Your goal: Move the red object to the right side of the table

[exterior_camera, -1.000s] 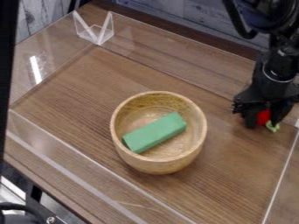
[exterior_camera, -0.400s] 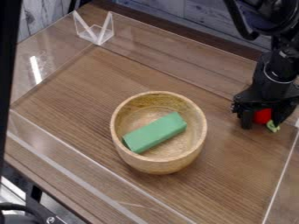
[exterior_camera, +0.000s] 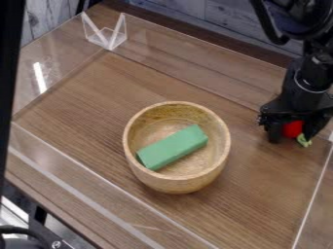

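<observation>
Left: wooden bowl (exterior_camera: 131,148) on the tabletop (exterior_camera: 78,126), green block inside, lying diagonally. Far right: red object (exterior_camera: 293,128) on the table near the right-hand edge, between the fingers of the gripper (exterior_camera: 291,126). Pincer state: fingers spread, released as judged; the red fruit sits between them, apparently unclamped. Progress: placement at the right side appears done; left to do, by estimate, is lifting the arm away without dragging the fruit. Orientation: leafy green end points toward the lower right of the view; long axis, if any, cannot be determined, the body being round and partly hidden by the fingers.
</observation>
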### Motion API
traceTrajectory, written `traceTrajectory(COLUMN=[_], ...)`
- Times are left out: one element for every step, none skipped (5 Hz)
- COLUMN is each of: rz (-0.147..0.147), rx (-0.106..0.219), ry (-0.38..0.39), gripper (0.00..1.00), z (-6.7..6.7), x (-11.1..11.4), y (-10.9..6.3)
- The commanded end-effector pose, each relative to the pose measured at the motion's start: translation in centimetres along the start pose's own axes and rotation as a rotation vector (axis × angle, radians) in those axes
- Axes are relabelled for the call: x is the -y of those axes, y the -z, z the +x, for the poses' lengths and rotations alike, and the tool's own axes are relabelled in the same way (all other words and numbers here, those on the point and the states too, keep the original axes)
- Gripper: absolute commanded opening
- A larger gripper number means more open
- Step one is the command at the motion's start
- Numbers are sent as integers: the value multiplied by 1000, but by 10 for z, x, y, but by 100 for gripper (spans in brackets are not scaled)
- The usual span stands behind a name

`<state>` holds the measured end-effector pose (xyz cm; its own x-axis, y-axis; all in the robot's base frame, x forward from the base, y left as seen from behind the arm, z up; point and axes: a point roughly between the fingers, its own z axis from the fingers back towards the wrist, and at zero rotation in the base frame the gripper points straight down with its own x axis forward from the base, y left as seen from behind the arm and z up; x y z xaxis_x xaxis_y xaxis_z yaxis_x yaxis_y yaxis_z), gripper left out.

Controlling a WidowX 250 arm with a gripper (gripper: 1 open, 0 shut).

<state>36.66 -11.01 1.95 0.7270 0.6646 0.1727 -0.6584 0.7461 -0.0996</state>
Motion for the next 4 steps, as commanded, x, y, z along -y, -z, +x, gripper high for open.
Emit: traceTrajectory(rz=[-32,-26,-52,-86], rx=[35,37,24,8], ry=[-42,-53,-37,-8], gripper=[100,100,0,0], z=[19,22,22,21], x=[3,-1,-1,-1], y=[-6,-5,-21,-40])
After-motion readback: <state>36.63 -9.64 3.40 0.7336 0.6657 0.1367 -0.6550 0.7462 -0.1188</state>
